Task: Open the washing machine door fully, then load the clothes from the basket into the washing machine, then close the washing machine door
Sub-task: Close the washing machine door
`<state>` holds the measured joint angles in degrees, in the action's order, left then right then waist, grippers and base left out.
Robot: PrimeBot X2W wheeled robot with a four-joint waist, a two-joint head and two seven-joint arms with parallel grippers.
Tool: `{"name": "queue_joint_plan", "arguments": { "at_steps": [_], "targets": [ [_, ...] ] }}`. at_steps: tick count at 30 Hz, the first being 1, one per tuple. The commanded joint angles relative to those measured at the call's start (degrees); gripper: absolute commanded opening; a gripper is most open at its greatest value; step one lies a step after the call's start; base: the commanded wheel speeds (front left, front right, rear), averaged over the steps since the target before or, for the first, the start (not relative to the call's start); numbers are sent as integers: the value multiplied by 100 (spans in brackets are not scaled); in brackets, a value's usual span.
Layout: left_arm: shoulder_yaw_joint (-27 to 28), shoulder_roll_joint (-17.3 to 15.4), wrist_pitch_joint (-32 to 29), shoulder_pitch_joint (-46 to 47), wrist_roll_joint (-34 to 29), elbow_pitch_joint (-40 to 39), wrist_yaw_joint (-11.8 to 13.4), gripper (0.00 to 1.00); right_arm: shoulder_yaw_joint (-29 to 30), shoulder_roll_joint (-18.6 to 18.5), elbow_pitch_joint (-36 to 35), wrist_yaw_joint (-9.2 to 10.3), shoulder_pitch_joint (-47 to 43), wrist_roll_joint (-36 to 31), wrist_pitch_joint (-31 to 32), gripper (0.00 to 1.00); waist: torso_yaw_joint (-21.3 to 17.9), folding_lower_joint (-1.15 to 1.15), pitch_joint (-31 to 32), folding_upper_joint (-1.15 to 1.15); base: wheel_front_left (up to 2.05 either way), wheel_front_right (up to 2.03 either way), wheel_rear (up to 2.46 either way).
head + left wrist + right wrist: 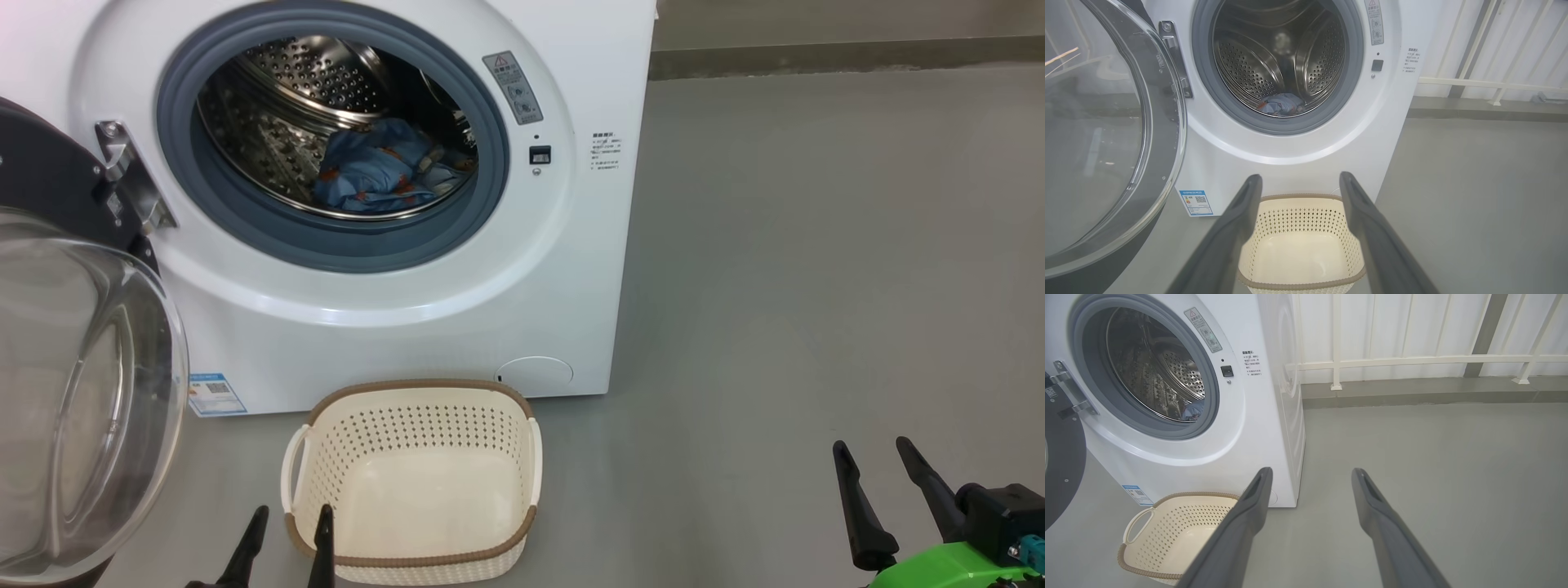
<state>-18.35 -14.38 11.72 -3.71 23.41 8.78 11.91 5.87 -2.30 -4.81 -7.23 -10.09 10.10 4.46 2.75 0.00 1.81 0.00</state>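
The washing machine (392, 310) stands with its door (73, 384) swung wide open to the left, glass bowl facing me. Light blue clothes (380, 167) with orange-brown figures lie inside the steel drum; a bit of them also shows in the drum in the left wrist view (1281, 104). On the floor in front sits the cream basket (412, 482), with nothing inside it (1300, 245) (1175, 535). My left gripper (292, 523) is open by the basket's near left corner. My right gripper (873, 453) is open over bare floor to the right, nothing between its fingers.
Grey floor (816, 286) stretches to the right of the machine. A white railing (1412, 361) and a low kerb run along the wall behind. The open door takes up the space at the left.
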Motion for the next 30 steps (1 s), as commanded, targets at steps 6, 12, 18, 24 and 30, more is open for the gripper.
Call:
{"name": "queue_joint_plan", "arguments": {
  "at_steps": [6,12,18,24,30],
  "targets": [
    [207,-87,66,294,57,-179,58,100,-80,-78,-135,-25,107,24,-67,100,58,0,1,0,0,0,0],
    [244,-122,48,331,56,-224,135,100,4,-72,-173,-25,78,17,-92,100,333,0,-20,0,0,0,0],
    [309,-162,61,294,46,-401,250,100,51,-69,-188,-25,95,10,-96,100,937,0,-59,0,0,0,0],
    [333,-209,56,182,59,-564,307,100,36,-68,-153,-25,155,-6,-116,100,1673,0,-20,0,0,0,0],
    [327,-227,27,123,84,-633,339,100,0,-68,-151,-25,142,-18,-111,100,2343,0,42,0,0,0,0]
  ]
}}
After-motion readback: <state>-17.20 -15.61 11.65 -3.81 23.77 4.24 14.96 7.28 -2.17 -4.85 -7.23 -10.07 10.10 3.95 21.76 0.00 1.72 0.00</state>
